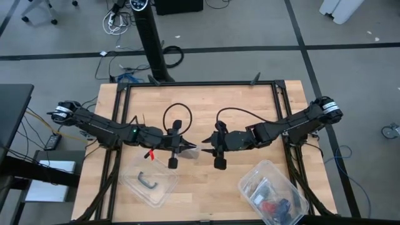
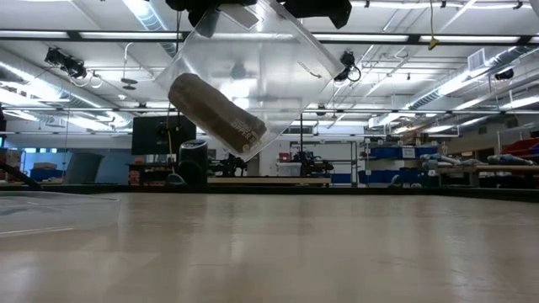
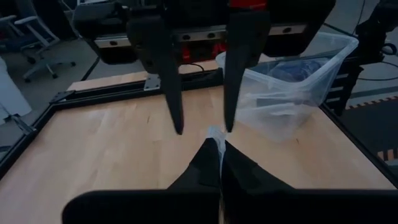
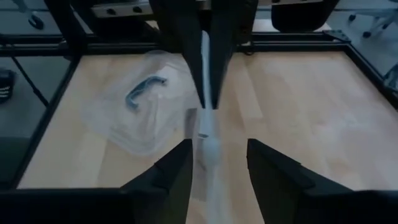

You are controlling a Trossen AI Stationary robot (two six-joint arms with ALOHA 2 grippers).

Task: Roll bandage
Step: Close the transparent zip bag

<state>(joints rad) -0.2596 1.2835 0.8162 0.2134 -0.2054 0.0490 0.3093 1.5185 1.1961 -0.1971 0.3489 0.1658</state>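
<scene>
Near the middle of the high view the two arms meet nose to nose over the table (image 1: 206,112). The left gripper (image 1: 189,149) has its fingers pressed together on the top edge of a clear bag (image 2: 253,67), so the bag hangs free below it. The right gripper (image 1: 205,150) faces it with its fingers apart, one on each side of the plastic and, as far as the right wrist view shows, not touching it. The bandage (image 2: 217,112) is already a brown roll. It lies tilted inside the bag, in the upper left of the low view, well above the table. The plastic is so thin and glassy that it may be a soft pouch rather than a bag. Pinching only the rim probably lets the roll's weight settle it into the bottom, and keeps the opening up so that it cannot slip out. With the roll made and bagged, the task looks close to done. A lid (image 1: 150,182) lies at the lower left of the high view and an open tub (image 1: 262,165) at the lower right. The tub is the likely place to put the bag.
</scene>
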